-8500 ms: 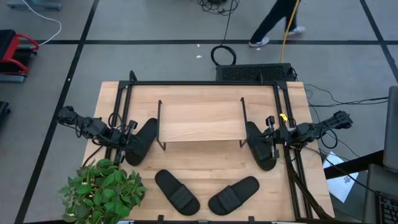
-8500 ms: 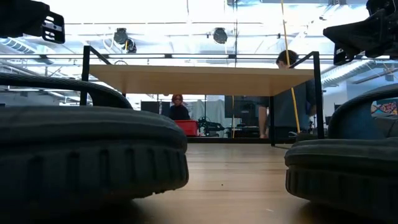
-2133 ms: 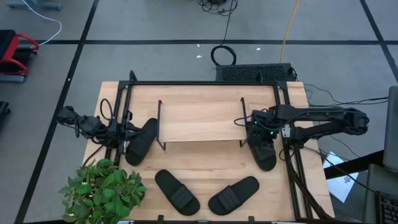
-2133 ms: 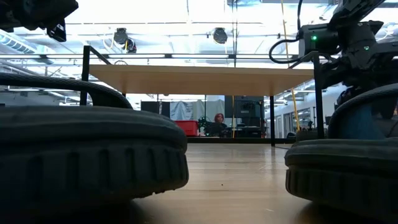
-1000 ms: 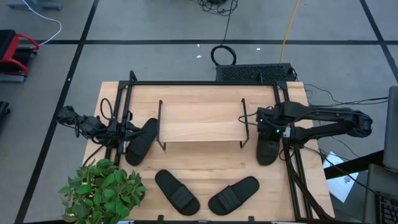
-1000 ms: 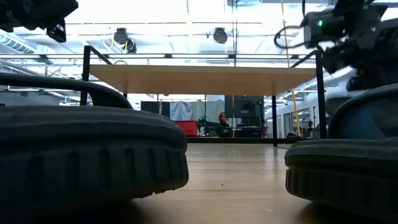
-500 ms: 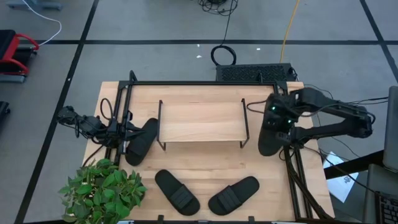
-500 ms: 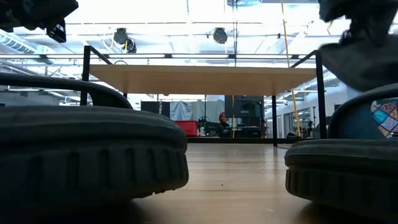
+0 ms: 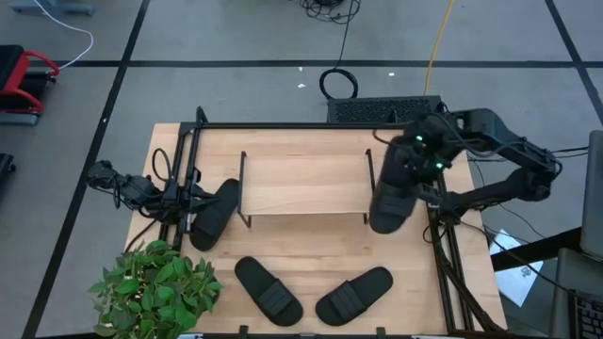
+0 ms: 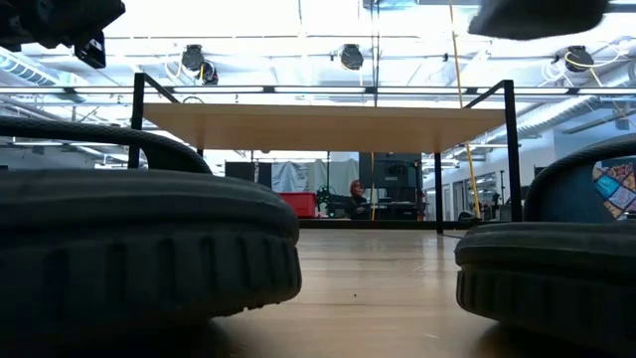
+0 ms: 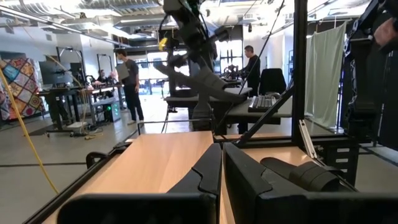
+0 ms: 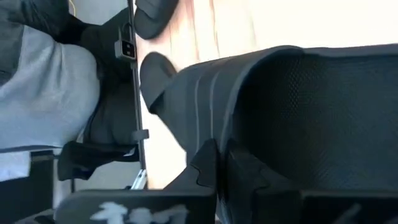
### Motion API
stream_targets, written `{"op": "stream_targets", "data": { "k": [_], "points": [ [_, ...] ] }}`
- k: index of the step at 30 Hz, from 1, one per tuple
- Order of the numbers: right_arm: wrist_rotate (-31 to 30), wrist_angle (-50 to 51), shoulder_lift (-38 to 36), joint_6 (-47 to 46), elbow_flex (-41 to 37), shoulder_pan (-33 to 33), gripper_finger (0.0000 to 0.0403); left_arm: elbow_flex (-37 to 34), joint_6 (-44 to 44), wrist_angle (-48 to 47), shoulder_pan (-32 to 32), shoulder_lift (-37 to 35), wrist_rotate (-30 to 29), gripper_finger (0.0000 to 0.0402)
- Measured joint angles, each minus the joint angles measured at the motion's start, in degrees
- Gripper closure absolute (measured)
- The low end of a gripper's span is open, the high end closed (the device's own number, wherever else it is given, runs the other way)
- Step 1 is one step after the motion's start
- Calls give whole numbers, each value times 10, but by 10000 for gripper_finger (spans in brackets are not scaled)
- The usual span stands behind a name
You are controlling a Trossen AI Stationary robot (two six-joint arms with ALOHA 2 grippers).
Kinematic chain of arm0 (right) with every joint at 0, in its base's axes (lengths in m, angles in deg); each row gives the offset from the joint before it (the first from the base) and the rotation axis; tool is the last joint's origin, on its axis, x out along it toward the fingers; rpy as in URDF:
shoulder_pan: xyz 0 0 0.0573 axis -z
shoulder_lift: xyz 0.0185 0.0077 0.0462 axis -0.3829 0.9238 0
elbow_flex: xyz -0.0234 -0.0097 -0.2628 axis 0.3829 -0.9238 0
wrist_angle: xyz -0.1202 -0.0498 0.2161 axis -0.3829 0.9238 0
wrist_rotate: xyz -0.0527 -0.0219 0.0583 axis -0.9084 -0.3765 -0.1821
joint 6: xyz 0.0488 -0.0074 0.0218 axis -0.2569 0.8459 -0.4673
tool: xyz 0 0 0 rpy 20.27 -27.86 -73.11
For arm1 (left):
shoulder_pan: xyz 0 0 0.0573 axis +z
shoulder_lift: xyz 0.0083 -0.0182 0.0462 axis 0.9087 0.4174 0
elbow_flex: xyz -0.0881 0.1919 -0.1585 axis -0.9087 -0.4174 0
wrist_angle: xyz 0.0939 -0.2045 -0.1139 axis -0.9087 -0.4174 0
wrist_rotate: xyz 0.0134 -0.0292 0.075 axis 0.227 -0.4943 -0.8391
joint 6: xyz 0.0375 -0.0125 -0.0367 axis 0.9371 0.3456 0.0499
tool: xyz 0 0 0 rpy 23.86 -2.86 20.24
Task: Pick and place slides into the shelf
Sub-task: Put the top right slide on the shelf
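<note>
My right gripper is shut on one black slide and holds it in the air beside the right end of the shelf. In the low view this slide shows above the level of the shelf's wooden top. A second slide lies on the table left of the shelf, next to my left gripper. That gripper is shut on nothing and points level across the table. Two more slides lie sole-down near the front edge. My right gripper pinches the edge of the slide's ribbed strap between its two fingers. The fingers slant down from above. The slide is lifted clear of the table and hangs tilted below them, its top side facing the wrist.
A black metal frame runs around the table's far and side edges. A green plant stands at the front left corner. Bare wood lies between the shelf and the two front slides. People and desks show in the room beyond.
My right gripper has risen steeply with the slide, tipping further downward. The slide has left the table, where it lay right of the shelf, and now hangs clear above it, a little nearer the shelf's right end.
</note>
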Motion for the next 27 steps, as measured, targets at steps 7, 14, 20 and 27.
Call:
{"op": "stream_targets", "data": {
  "k": [7,14,20,27],
  "points": [
    [40,-3,130,101,115,0,400,0,4,0,0,0,0,378],
    [75,-2,220,151,175,4,401,0,5,-4,0,0,0,378],
    [75,-2,272,190,176,45,401,0,5,-9,0,0,0,378],
    [100,-1,292,214,176,80,402,0,5,-13,0,0,0,378]
  ]
}}
